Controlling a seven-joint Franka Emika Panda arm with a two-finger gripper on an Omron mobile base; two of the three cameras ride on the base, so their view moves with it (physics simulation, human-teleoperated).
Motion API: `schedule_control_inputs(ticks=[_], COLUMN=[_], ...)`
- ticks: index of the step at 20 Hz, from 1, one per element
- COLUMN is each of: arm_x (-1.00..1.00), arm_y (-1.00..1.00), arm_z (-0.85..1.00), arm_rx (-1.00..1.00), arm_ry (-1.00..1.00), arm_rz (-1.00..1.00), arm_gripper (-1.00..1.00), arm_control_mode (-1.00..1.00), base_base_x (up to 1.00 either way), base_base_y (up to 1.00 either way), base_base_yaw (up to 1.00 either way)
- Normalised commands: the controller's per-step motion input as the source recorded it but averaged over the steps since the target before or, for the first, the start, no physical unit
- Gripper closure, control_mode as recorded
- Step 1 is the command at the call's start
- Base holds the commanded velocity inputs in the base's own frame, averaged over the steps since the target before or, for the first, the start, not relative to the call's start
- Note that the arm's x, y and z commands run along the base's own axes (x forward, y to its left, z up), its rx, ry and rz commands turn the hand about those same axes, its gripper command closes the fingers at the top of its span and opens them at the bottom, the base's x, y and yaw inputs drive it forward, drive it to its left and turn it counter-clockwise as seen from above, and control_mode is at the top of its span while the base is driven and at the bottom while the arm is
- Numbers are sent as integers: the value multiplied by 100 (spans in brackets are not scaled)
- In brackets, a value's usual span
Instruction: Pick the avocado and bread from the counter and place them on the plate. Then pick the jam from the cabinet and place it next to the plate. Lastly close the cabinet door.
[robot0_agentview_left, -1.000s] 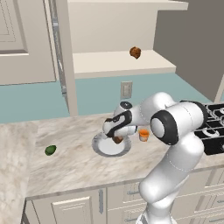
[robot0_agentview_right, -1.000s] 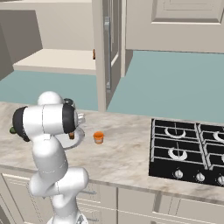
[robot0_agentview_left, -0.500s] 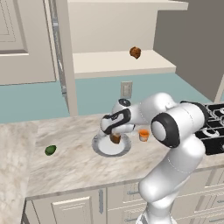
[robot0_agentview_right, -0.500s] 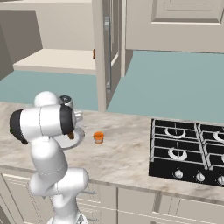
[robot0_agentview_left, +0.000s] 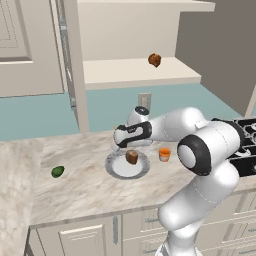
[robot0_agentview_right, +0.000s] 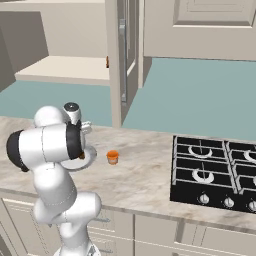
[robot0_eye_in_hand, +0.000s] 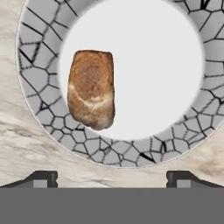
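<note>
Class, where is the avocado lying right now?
In the left base view the avocado lies on the counter, apart from the plate and well to its left.

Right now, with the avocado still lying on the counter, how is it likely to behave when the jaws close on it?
The avocado looks small, oval and smooth, so it may roll or squirt sideways under an off-centre pinch. It lies alone on the flat counter, so nothing would likely stop a roll. It probably stays stiff, not floppy.

Bread (robot0_agentview_left: 132, 157) on plate (robot0_agentview_left: 118, 169) — avocado (robot0_agentview_left: 58, 171) apart
</note>
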Motion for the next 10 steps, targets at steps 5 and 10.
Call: schedule_control_inputs(ticks=[5, 10], arm_x=[-40, -40], arm_y=[0, 8], arm_z=[0, 0], arm_rx=[1, 1], arm_ry=[-1, -1], arm_rz=[5, 6], arm_gripper=[-100, -100], arm_control_mode=[-100, -100], base_base_x=[0, 0], base_base_y=[0, 0], base_base_yaw=[0, 0])
